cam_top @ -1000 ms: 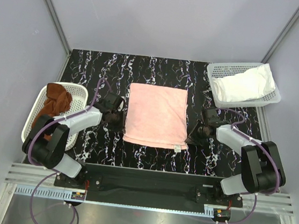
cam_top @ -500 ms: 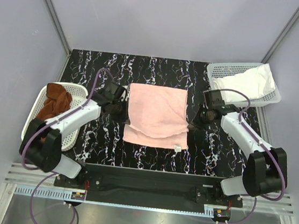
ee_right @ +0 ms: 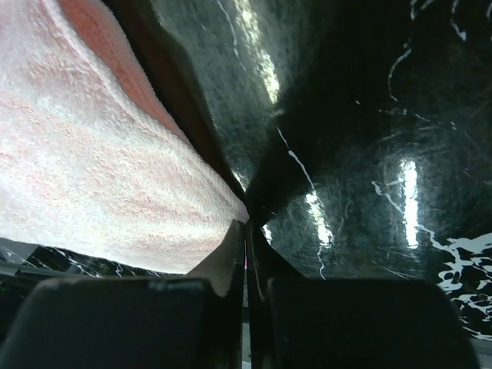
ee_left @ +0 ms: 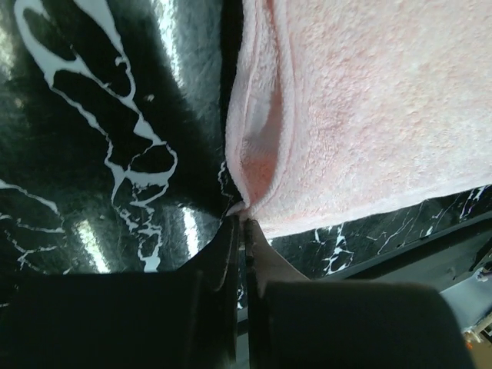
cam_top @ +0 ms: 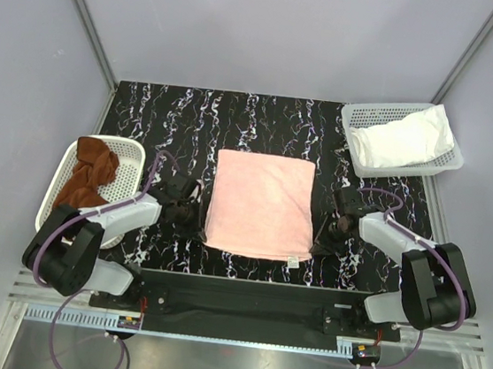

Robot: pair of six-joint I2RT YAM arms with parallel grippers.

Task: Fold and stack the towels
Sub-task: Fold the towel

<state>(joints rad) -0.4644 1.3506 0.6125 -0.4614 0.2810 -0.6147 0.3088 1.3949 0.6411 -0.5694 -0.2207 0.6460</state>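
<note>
Left hand (ee_left: 241, 224) and right hand (ee_right: 246, 227) pinch opposite edges of the pink towel (cam_top: 260, 204). Probably to lay the fold flat.

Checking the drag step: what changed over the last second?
Both arms reached away, then drew back; the pink towel slid toward the near edge with them. The left gripper and right gripper kept their jaws shut on its side edges. The white towel and brown towel are unmoved.

Nothing is legible, even the tag (cam_top: 291, 261) on the pink towel (cam_top: 258, 204).
</note>
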